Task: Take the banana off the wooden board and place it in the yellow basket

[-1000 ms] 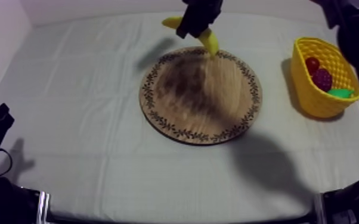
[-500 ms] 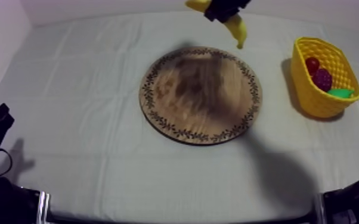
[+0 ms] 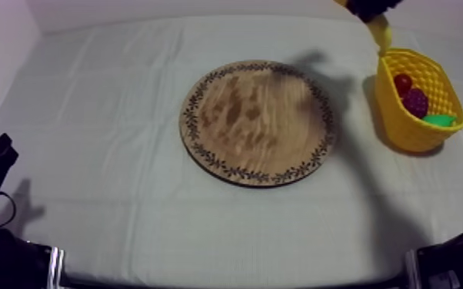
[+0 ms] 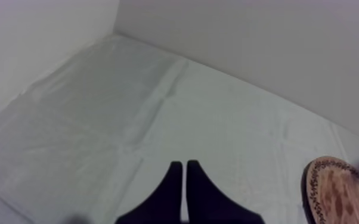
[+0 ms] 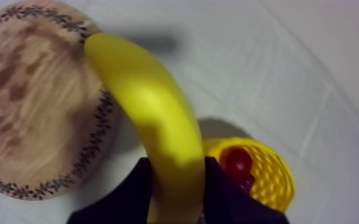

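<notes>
1. The left pincer [image 4: 185, 165] sits low at the left side of the table [image 3: 111, 115]. Its two black fingers lie pressed together in a narrow wedge, clenched on nothing, over bare grey-white cloth.
2. The round wooden board [image 3: 259, 121] lies near the middle of the table with nothing on it. Its patterned rim shows all the way round, and in the left wrist view an edge of the board [image 4: 343, 190] lies ahead of the closed fingers and to one side.
3. The banana [image 3: 378, 32] is off the board and up in the air at the far right. Its lower tip hangs just over the far rim of the yellow basket [image 3: 392, 100].
4. The right pincer [image 3: 369, 8] is grasping the banana. In the right wrist view its pincer [image 5: 179, 179] has a black finger on each side of the banana [image 5: 152, 113]. Beneath them lie the board [image 5: 33, 101] and the basket [image 5: 271, 179].
5. The basket stands at the right side of the table, apart from the board. It holds a small red fruit [image 3: 403, 81], a bunch of grapes [image 3: 415, 101] and a green piece [image 3: 439, 120].
</notes>
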Robot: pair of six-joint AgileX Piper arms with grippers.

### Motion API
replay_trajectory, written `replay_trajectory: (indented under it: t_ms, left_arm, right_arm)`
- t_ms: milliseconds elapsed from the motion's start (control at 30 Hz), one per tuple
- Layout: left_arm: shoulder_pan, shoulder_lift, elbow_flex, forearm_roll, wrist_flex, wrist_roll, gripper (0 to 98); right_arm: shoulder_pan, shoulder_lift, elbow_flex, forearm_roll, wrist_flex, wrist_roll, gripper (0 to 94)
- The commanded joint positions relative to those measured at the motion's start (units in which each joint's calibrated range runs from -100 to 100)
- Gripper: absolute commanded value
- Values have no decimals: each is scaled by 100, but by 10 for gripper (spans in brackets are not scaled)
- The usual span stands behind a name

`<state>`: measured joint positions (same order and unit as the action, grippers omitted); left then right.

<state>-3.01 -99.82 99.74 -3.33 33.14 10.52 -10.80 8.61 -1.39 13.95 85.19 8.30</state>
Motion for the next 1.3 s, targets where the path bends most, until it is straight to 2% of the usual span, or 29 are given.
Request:
replay_trajectory:
  t_ms: [0, 367, 733, 1000, 1267]
  left_arm:
    - [1, 0, 3, -2, 0, 1, 1]
    - [1, 0, 3, -2, 0, 1, 1]
    - [1, 0, 3, -2, 0, 1, 1]
    - [1, 0, 3, -2, 0, 1, 1]
    - [1, 0, 3, -2, 0, 0, 1]
  right_arm:
    - [306, -106, 178, 38, -58, 13, 175]
    - [1000, -581, 817, 145, -109, 117, 180]
    - [1285, -773, 1021, 179, -70, 194, 173]
    - [1362, -501, 1474, 255, -348, 29, 166]
    - [1429, 119, 1974, 442, -1006, -313, 160]
